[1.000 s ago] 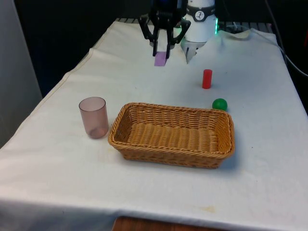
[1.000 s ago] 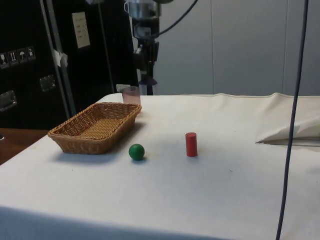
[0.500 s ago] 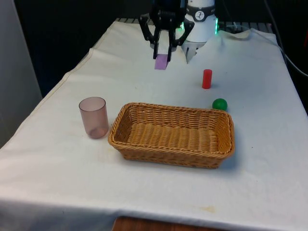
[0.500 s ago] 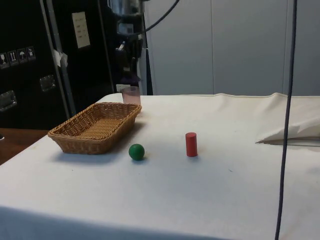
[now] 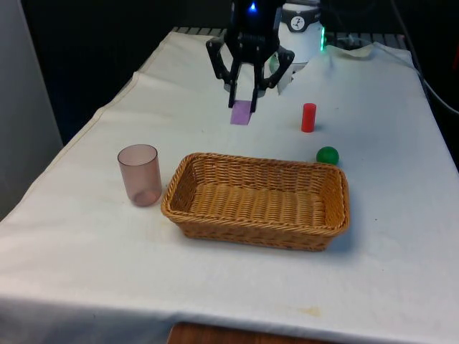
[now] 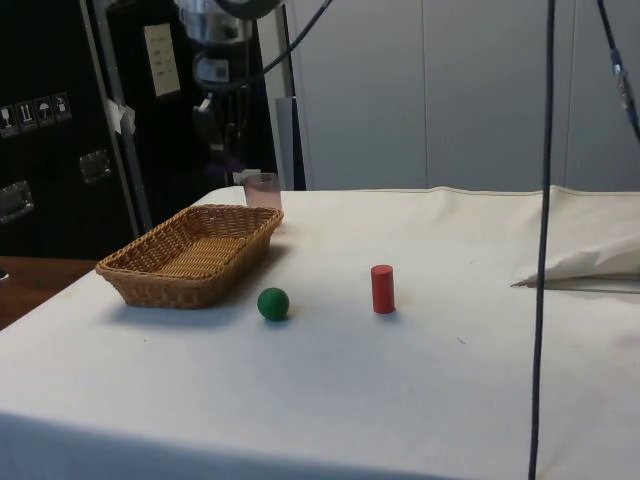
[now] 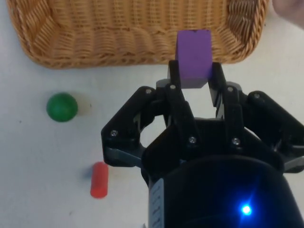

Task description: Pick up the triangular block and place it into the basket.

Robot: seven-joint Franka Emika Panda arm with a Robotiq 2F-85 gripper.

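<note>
Jaws clamped on purple block, so carry level over near rim of basket, release low above its centre.

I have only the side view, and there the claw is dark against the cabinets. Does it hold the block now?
Observer: Yes. In the wrist view the claw is shut on a purple block, with one finger on each side of it.
Operator: Is something already lying inside the basket?
Observer: No. The front view looks down into the basket, and nothing lies on its woven bottom.
</note>
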